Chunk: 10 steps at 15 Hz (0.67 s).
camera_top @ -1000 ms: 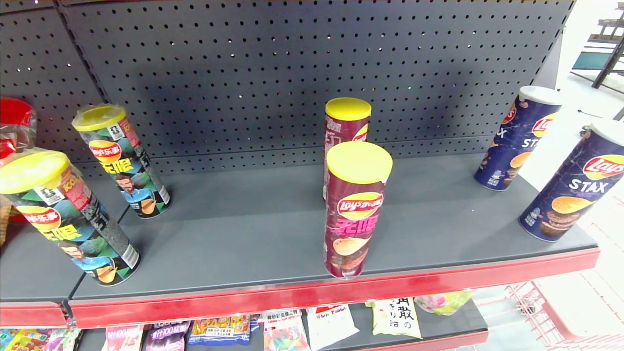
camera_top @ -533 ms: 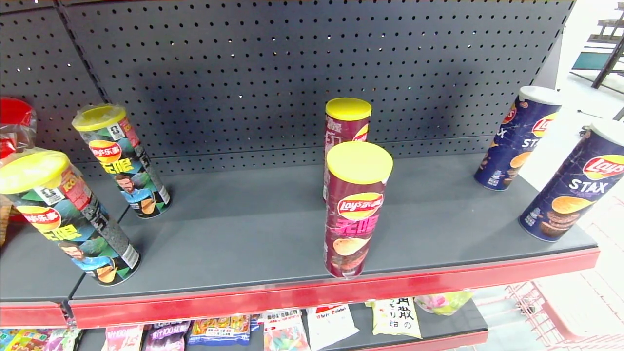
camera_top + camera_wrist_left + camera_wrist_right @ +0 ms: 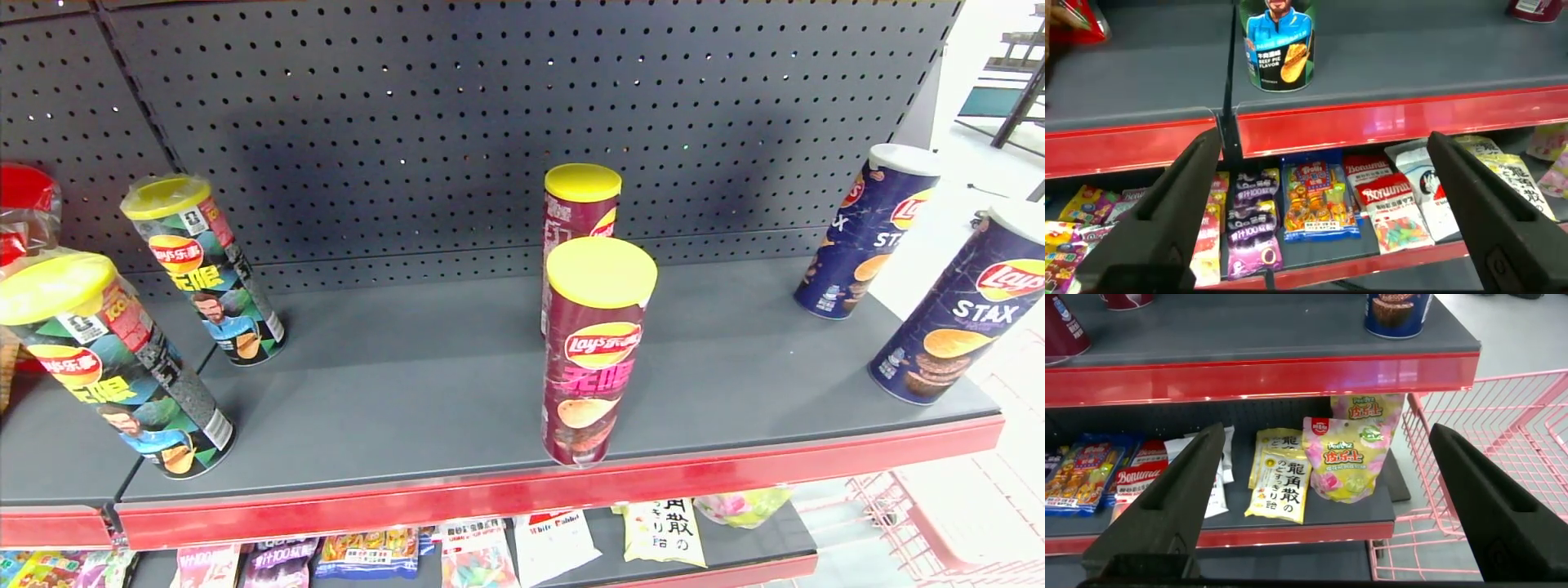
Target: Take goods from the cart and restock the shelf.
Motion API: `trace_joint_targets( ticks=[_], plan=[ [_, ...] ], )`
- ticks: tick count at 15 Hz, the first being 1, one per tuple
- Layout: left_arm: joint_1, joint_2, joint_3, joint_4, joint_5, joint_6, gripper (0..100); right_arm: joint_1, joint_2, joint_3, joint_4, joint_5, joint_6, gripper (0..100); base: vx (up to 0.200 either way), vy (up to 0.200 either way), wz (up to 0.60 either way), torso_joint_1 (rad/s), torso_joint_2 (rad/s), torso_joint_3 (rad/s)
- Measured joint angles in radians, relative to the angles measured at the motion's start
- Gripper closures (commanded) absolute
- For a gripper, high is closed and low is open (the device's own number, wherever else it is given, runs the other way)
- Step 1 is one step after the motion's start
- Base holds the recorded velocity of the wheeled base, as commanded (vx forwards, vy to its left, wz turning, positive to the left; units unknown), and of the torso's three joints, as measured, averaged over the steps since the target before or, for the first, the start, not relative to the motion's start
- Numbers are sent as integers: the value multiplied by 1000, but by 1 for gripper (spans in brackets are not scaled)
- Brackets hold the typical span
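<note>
On the shelf (image 3: 392, 392) stand three front-and-back pairs: the left front can (image 3: 114, 367) before the left rear can (image 3: 204, 269), the middle front can (image 3: 596, 351) just before the middle rear can (image 3: 580, 204), and the right front can (image 3: 963, 310) before the right rear can (image 3: 865, 233). Snack bags (image 3: 482, 555) lie on the lower shelf (image 3: 788, 535) beneath. The cart (image 3: 922, 539) stands to the lower right.

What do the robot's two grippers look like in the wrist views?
The left gripper has two long, matt black fingers, flat-sided and angular, broad at the base and narrowing to blunt tips. The right gripper is of the same build and colour. Both look plain, with no cables or coloured pads that I can make out.
</note>
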Motion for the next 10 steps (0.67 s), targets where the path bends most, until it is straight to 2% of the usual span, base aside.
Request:
trace_joint_targets(
  ticks=[1,2,7,10],
  plan=[
    [0,0,0,0,0,-1,0,0,0,0,0,0,0,0,0,0,0,0,0,0],
    [1,-1,0,0,0,-1,0,0,0,0,0,0,0,0,-200,0,0,7,2,-2],
    [0,-2,1,0,0,-1,0,0,0,-1,0,0,-1,0,0,0,0,0,0,0],
    [1,-2,0,0,0,-1,0,0,0,0,0,0,-1,0,0,-200,0,6,1,4]
  ],
)
